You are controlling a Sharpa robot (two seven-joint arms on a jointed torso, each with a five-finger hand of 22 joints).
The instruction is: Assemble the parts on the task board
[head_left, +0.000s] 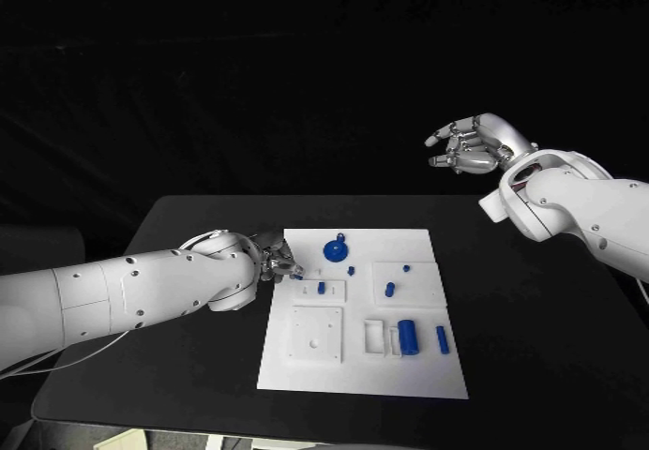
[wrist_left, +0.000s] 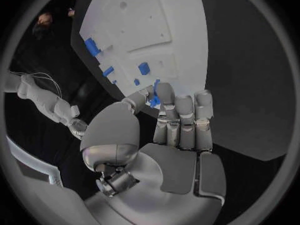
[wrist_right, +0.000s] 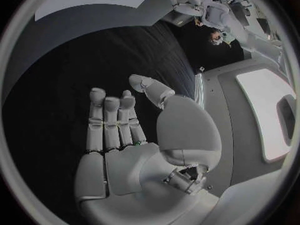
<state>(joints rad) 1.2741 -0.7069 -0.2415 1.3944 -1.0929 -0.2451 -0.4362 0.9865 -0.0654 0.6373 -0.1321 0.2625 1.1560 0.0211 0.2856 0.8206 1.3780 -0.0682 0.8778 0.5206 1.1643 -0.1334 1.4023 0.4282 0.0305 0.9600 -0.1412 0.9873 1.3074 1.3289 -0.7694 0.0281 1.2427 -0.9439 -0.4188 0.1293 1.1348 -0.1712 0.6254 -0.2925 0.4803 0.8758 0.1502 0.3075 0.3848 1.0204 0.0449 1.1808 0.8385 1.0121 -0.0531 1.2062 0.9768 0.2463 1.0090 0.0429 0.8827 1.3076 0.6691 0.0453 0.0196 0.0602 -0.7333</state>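
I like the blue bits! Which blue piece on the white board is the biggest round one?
The round blue disc near the task board's far edge. The other blue parts are small pegs or cylinders.

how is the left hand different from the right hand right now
The left hand sits low at the task board's left edge, beside the blue parts; the right hand is raised beyond the table's far right corner, away from the board. The left hand's fingers reach the board's rim; the right hand's fingers touch nothing. Only the left hand visibly holds a part.

The left hand (head_left: 278,261) covers part of the task board's (head_left: 358,380) left edge.
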